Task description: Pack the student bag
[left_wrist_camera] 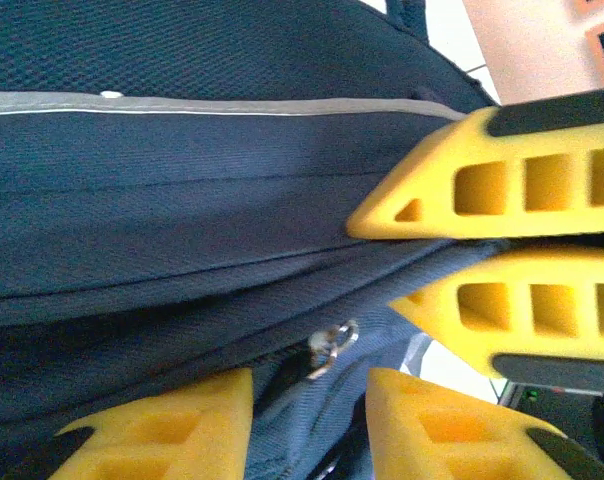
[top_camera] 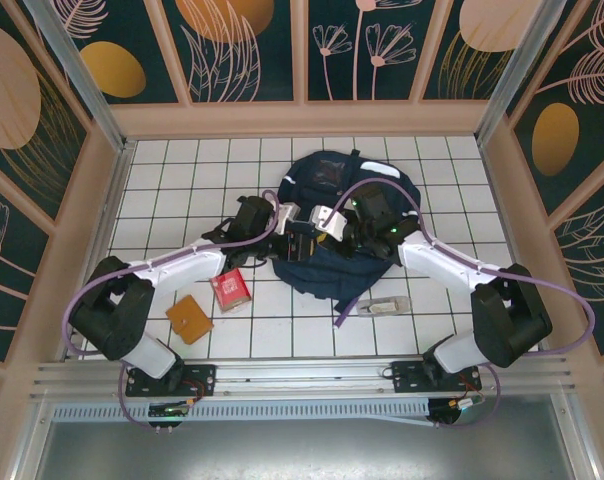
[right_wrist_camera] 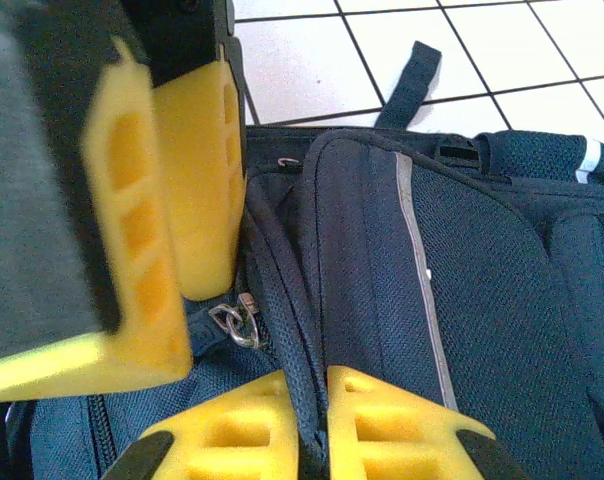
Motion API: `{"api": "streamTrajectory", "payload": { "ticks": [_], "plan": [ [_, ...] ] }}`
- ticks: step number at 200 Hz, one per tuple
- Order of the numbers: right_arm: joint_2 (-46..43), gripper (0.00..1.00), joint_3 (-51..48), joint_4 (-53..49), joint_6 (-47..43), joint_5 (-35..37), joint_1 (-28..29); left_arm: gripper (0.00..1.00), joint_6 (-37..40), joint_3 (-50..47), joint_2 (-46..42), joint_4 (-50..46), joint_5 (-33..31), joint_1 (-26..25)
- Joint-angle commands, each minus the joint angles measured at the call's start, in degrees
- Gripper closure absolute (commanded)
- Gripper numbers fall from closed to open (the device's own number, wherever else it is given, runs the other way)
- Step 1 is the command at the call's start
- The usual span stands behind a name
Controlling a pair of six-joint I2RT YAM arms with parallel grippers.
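Note:
The navy student bag lies flat in the middle of the tiled table. Both grippers meet over its near half. My right gripper is shut on a ridge of the bag's mesh-edged fabric beside the zip. In the left wrist view the bag is close up, and my left gripper stands open just short of the metal zip pull ring, touching nothing. The right wrist view has that same zip pull ring just under the left gripper's yellow fingers.
A small red box and a flat orange piece lie on the tiles left of the bag. A clear pouch rests near the bag's front right, by a loose dark strap. Wooden walls ring the table.

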Motion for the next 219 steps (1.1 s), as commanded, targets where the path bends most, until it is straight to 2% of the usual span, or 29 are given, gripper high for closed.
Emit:
{"api": "streamTrajectory", "payload": {
  "ticks": [1, 19, 37, 49, 89, 112, 121, 129, 137, 172, 187, 219],
  "plan": [
    [-3.28, 1.00, 2.07, 5.01, 2.17, -6.44, 1.39, 0.74, 0.95, -1.16, 2.74, -1.45, -6.87, 0.15],
    [-3.59, 1.00, 1.88, 5.29, 2.77, -6.48, 1.43, 0.73, 2.36, -1.17, 3.72, -1.29, -6.42, -0.20],
    [-3.86, 1.00, 1.44, 6.14, 3.64, -6.85, 1.48, 0.72, 1.96, -1.95, 4.42, 2.90, -0.25, -0.29],
    [-3.98, 1.00, 1.13, 6.58, 4.17, -7.03, 1.61, 0.78, 1.41, -2.96, 4.51, 6.74, 3.47, -0.60],
    [-4.52, 1.00, 0.09, 8.02, 4.64, -10.40, 1.77, 0.77, 5.01, -4.22, 5.70, 10.11, 2.61, -0.84],
    [-4.78, 1.00, -0.16, 8.58, 4.93, -11.70, 2.14, 0.76, 6.44, -4.50, 6.38, 14.38, 5.93, -0.89],
    [-4.78, 1.00, -0.16, 8.61, 5.03, -11.29, 2.13, 0.82, 7.13, -4.58, 6.66, 15.76, 7.88, -0.89],
    [-4.79, 1.00, -0.19, 8.45, 4.63, -10.71, 2.06, 0.94, 7.52, -4.56, 6.62, 15.74, 7.32, -0.87],
    [-4.87, 1.00, -0.25, 8.00, 3.84, -9.95, 1.97, 1.00, 8.71, -4.59, 6.33, 15.41, 7.33, -0.82],
    [-5.81, 1.00, -0.65, 1.64, -7.39, -0.93, 1.86, 1.00, 12.82, -7.08, 0.31, 11.41, 0.18, 1.22],
    [-6.85, 1.00, -1.55, -0.12, -12.41, 2.09, 1.54, 1.00, 14.57, -10.01, -3.58, 12.02, -0.23, 3.67],
    [-9.52, 1.00, -3.21, 0.03, -15.93, 3.25, -0.48, 1.00, 19.94, -15.47, -11.07, 11.91, -1.45, 8.82]
  ]
}}
